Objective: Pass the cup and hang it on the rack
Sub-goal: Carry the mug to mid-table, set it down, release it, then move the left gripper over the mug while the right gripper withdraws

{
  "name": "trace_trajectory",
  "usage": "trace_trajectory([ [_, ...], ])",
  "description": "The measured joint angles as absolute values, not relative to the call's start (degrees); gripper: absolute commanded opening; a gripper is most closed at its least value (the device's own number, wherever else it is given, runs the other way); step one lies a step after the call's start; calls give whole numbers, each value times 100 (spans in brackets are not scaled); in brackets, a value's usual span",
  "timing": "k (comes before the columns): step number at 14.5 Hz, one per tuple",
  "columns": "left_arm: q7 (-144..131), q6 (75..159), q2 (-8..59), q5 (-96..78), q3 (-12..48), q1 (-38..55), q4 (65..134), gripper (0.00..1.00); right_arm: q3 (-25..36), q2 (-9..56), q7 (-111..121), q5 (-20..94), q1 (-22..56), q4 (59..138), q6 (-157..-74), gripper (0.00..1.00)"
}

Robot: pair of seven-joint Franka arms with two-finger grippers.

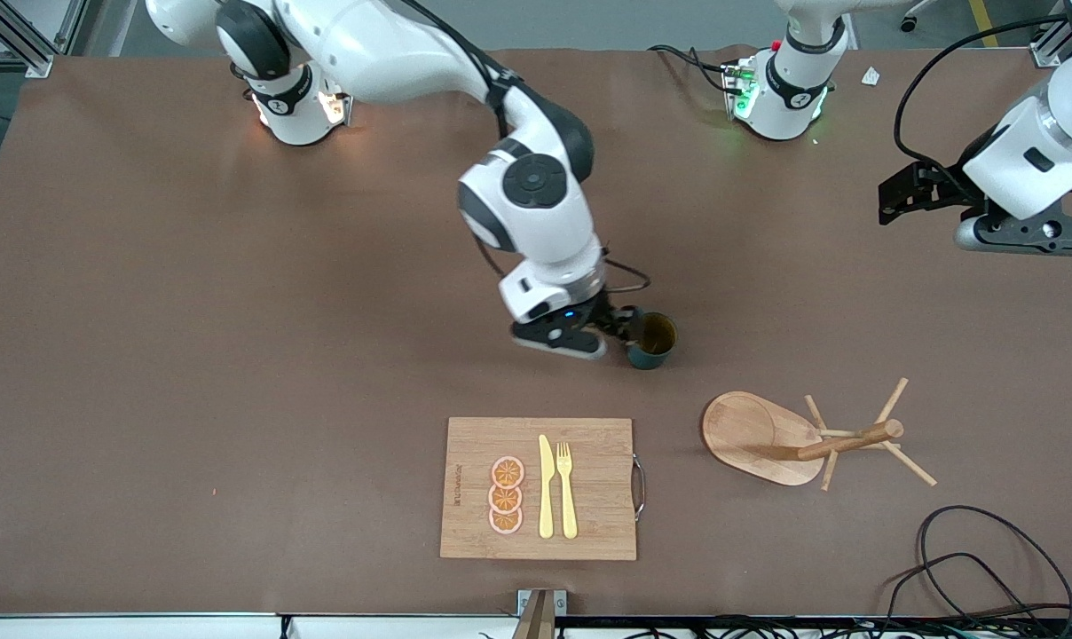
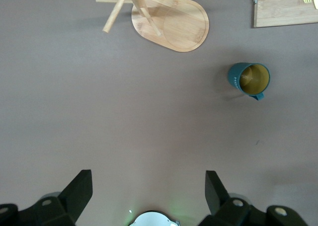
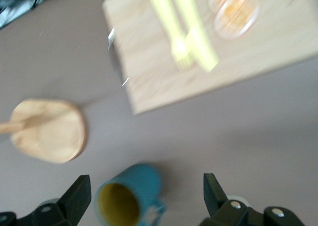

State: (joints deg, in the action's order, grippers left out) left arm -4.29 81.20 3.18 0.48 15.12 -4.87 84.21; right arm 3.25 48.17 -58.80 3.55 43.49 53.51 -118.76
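Observation:
The teal cup (image 1: 652,340) with its yellow inside stands upright on the brown table, farther from the front camera than the rack (image 1: 758,437). My right gripper (image 1: 623,327) is open well above it. In the right wrist view the cup (image 3: 129,193) lies between the spread fingers (image 3: 77,196), closer to one of them and touching neither. My left gripper (image 1: 1024,240) waits high over the left arm's end of the table, open and empty (image 2: 149,191). From there the cup (image 2: 250,78) and the wooden rack (image 2: 169,20) both show.
A bamboo cutting board (image 1: 589,444) with a yellow knife, a fork and orange slices lies near the table's front edge, beside the rack. Black cables (image 1: 989,568) coil at the near corner toward the left arm's end.

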Motion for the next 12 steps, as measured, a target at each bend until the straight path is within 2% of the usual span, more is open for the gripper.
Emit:
trace_trajectory([
  [4,-476,8121,318,52,1762,-405,8409,100,407,4189,-4362,341,3062,5380,-10981,100],
  [8,-1553,8126,321,562,2319,-281,8407,100,408,4037,-3416,345,1774,5390,-10499,100],
  [12,-2952,8261,386,773,2611,0,8424,100,410,3792,-3176,209,1087,5407,-10146,100],
])
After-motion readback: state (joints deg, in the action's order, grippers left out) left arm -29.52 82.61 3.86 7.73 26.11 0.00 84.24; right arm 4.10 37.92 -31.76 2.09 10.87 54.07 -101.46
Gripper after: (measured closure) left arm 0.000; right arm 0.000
